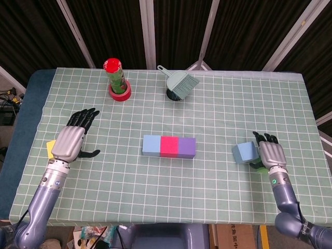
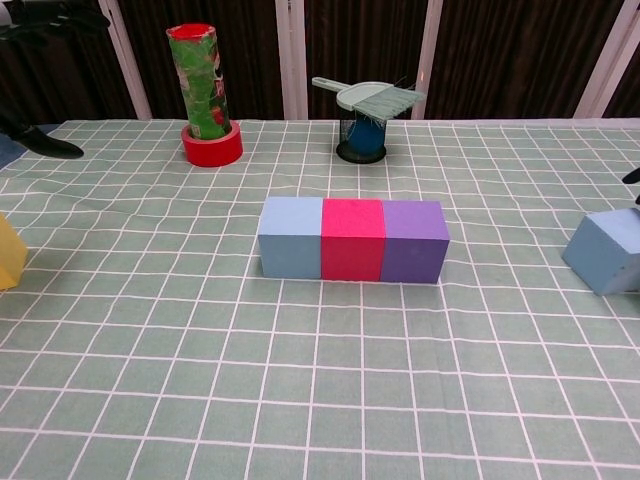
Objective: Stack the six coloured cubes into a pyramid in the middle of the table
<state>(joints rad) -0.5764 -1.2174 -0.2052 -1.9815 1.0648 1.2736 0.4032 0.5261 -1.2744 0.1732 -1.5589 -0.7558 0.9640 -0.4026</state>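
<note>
Three cubes stand in a touching row at mid-table: light blue, pink and purple. A darker blue cube sits slightly turned at the right. My right hand lies just right of it, fingers stretched out and holding nothing; only a fingertip shows in the chest view. A green cube peeks out under that hand. My left hand hovers open with fingers spread beside a yellow cube.
A green can with a red lid stands in a red tape ring at the back left. A grey dustpan brush rests on a dark cup at the back centre. The checked cloth covers the table.
</note>
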